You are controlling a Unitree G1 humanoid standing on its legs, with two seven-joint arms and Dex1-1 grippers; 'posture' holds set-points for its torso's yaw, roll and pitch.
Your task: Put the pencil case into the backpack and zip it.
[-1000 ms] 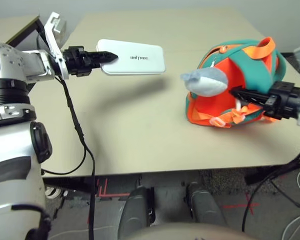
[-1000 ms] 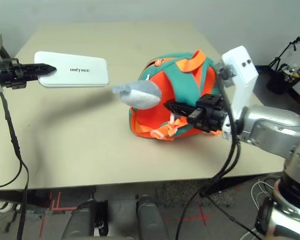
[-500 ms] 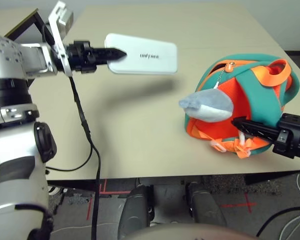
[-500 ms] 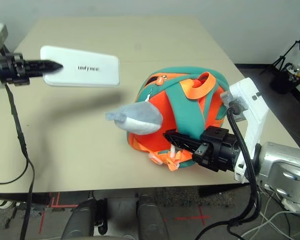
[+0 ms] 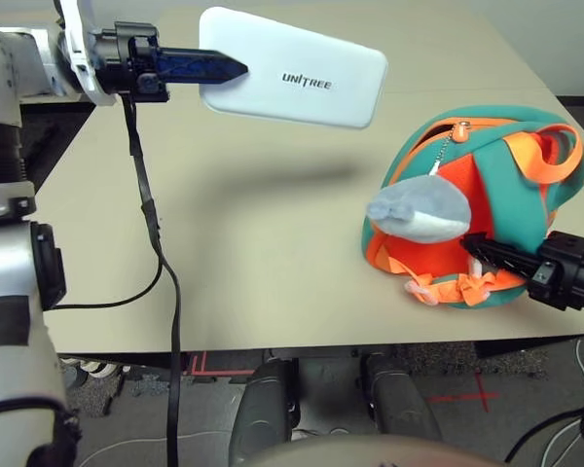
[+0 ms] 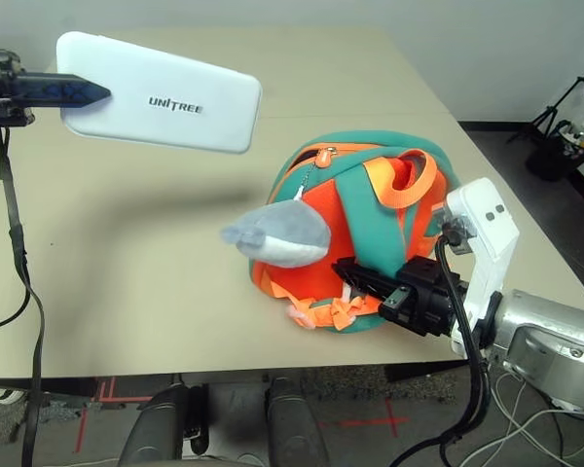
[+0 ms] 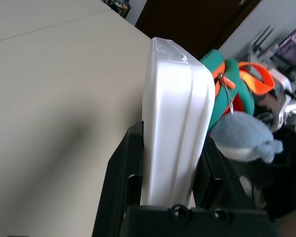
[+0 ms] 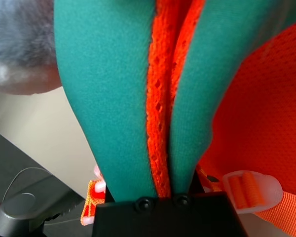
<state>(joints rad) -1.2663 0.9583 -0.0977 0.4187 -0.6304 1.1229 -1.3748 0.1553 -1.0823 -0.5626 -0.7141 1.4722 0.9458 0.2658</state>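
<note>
A lab or workshop: red tape marks point(image 6: 375, 425) on the floor, loose cables point(image 5: 565, 428), a tripod point(image 6: 555, 107).

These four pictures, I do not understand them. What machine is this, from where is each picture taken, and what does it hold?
A humanoid robot stands at a beige table. Two pictures come from its head and look down; two come from cameras on its wrists. The left gripper holds the white pencil case in the air, its jaws shut on one end. The right gripper grips a teal strap of the backpack, which rests on the table. A grey plush whale hangs from the backpack.
</note>
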